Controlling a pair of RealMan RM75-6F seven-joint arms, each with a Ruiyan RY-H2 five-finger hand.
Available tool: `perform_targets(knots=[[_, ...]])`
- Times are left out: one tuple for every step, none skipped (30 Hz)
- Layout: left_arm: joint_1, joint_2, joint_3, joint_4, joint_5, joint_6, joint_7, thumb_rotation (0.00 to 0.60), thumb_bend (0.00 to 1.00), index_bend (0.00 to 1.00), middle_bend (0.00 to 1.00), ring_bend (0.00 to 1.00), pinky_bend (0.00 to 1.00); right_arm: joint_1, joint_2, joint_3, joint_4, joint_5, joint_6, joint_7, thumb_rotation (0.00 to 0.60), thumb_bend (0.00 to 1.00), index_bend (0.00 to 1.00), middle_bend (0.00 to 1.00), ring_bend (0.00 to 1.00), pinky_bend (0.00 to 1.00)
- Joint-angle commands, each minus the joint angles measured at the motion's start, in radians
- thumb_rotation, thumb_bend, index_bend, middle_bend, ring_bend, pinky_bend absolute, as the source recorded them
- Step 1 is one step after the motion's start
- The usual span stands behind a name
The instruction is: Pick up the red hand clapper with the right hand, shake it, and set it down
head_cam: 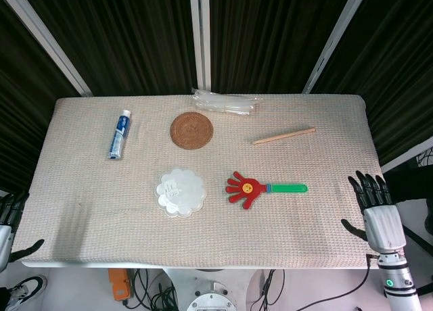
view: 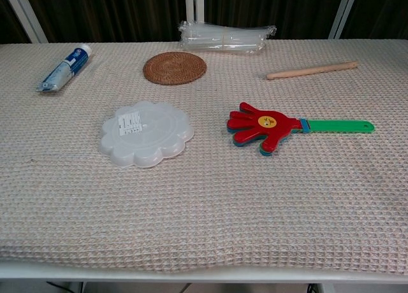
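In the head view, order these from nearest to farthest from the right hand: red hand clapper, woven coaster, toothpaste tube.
From the right hand at the table's right edge:
1. Red hand clapper, centre-right.
2. Woven coaster, back centre.
3. Toothpaste tube, far left.

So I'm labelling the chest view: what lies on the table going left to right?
Toothpaste tube → white flower-shaped lid → woven coaster → red hand clapper → wooden stick.
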Motion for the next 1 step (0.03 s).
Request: perform_targets(knots=[[-0.003,0.002,0.000,0.000,0.000,-0.005,0.006,0.600,0.10,0.04,0.02,0.00,0.03,-0.057,-0.032,-0.009,0.065,0.035,0.019,-0.038,0.600,0.00,0.00,0.00,0.00,0.00]])
